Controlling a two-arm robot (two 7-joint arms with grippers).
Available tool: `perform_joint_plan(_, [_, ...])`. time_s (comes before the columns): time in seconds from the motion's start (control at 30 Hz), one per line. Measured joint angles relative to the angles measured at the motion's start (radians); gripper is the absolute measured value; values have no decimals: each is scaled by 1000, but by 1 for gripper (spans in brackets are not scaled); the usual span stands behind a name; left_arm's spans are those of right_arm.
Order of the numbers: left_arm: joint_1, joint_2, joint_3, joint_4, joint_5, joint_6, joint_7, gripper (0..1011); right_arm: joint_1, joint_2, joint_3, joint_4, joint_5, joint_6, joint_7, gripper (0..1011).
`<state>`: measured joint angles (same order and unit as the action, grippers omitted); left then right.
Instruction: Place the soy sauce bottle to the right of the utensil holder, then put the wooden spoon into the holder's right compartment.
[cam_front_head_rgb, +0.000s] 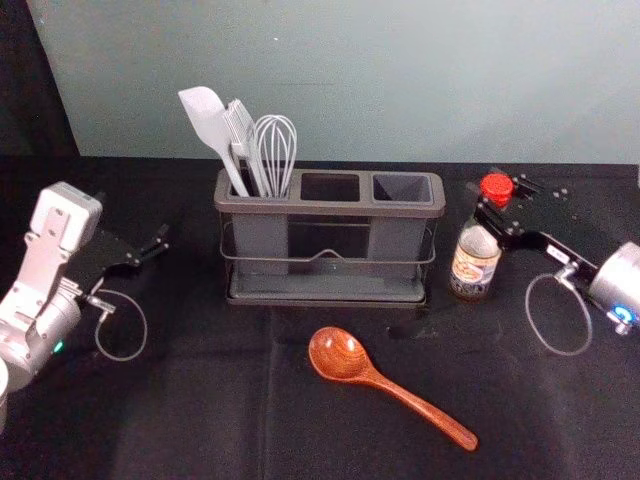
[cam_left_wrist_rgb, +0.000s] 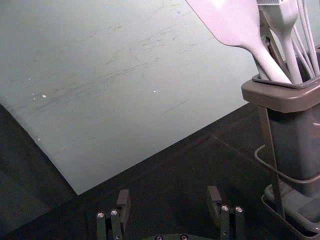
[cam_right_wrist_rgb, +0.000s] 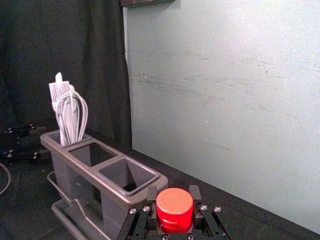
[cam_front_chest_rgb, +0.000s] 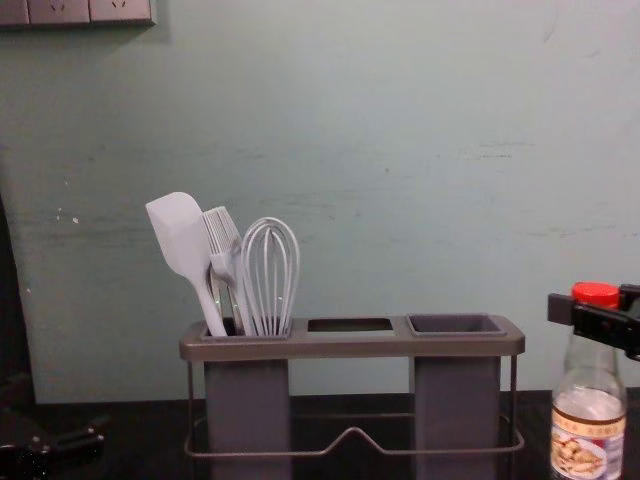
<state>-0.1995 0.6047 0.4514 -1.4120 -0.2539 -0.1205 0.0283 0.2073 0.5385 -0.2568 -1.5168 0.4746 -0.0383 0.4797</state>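
Note:
My right gripper (cam_front_head_rgb: 497, 203) is closed around the neck of the soy sauce bottle (cam_front_head_rgb: 474, 265), just right of the utensil holder (cam_front_head_rgb: 330, 208). The bottle is upright with a red cap; whether its base touches the table is hard to tell. In the right wrist view the red cap (cam_right_wrist_rgb: 174, 209) sits between the fingertips of the right gripper (cam_right_wrist_rgb: 174, 199). The wooden spoon (cam_front_head_rgb: 400, 392) lies in front of the holder, bowl toward the left. The holder's right compartment (cam_front_chest_rgb: 456, 325) holds nothing visible. My left gripper (cam_front_head_rgb: 148, 252) is open left of the holder; its own view shows the gripper (cam_left_wrist_rgb: 169, 201) with nothing between its fingers.
A white spatula (cam_front_head_rgb: 207, 122), a brush (cam_front_head_rgb: 240, 135) and a whisk (cam_front_head_rgb: 275, 150) stand in the holder's left compartment. Behind the black-covered table (cam_front_head_rgb: 200, 400) rises a pale wall (cam_front_head_rgb: 380, 80). Free tabletop surrounds the spoon.

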Motion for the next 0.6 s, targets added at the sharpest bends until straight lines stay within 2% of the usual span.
perform_joint_plan(0.23, [0,0,0,0,0,0,0,1005,38,-39,-15,45,-11,-2,-11,381])
perform_joint_plan(0.6, [0,0,0,0,0,0,0,1005,67,-73,-23,95,-21,-9,-16,381])
